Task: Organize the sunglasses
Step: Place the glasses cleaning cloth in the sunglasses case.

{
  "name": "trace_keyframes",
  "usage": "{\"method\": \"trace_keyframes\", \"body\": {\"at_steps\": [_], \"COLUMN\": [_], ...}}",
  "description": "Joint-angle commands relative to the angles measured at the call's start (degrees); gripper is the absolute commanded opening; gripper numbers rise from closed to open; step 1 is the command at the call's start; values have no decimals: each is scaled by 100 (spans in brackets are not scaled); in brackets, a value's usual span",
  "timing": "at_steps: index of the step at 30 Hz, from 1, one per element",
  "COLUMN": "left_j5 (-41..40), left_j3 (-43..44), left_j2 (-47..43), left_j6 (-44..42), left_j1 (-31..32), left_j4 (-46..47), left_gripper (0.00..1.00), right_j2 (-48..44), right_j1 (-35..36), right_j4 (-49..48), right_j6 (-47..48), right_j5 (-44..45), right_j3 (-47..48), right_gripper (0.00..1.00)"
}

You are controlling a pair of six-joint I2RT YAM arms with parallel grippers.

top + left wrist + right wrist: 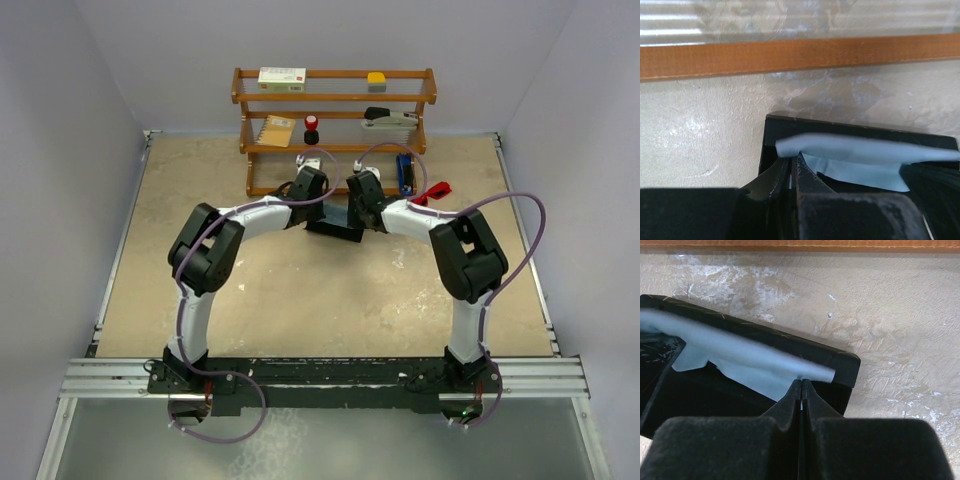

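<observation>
The red sunglasses [433,190] lie on the table just right of the wooden shelf's foot, apart from both arms. Both grippers meet over an open black case [335,230] in front of the shelf. In the left wrist view my left gripper [790,156] is shut on one corner of a light blue cloth [865,155]. My right gripper [801,380] is shut on the opposite corner of the cloth [740,360]. The cloth hangs stretched between them over the case [790,342], sagging into it. From above the cloth shows between the grippers.
The wooden shelf [335,98] stands at the back and carries a white box [281,78], a yellow block [376,77], a stapler [390,118], a notebook [275,130] and a blue item [404,172]. Its bottom rail [790,55] runs close behind the case.
</observation>
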State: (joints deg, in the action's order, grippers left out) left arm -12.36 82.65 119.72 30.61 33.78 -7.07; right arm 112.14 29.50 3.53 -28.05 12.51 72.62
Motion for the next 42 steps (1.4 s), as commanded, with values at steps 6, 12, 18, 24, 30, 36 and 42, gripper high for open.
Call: {"method": "trace_keyframes", "body": {"at_steps": [6,12,18,24,30,36,42], "left_j5": [-4,22,14,-92,-170,-153,-111], "left_j3": [85,93,93,67,99,170,250], "left_j2": [184,187,169,152,165,192,237], "left_j6": [-69,-67,-69,-64,-60,-57,-44], "left_j1": [-73,-91,-108,-108,-115,-117,-117], "left_j4": [-49,-56,-75,-150,-189,-216,-298], "left_gripper": [0,0,0,0,0,0,0], "right_j2": [31,14,-60,-123,-216,-237,-134], "right_j1": [-31,-28,-23,-22,0,10,9], "right_j4": [-72,-93,-167,-166,-188,-195,-115], "right_j6": [89,56,89,142,173,188,186], "right_j5": [129,127,176,149,110,190,239], "right_j3": [50,9,-42,-150,-293,-357,-181], "right_gripper": [0,0,0,0,0,0,0]}}
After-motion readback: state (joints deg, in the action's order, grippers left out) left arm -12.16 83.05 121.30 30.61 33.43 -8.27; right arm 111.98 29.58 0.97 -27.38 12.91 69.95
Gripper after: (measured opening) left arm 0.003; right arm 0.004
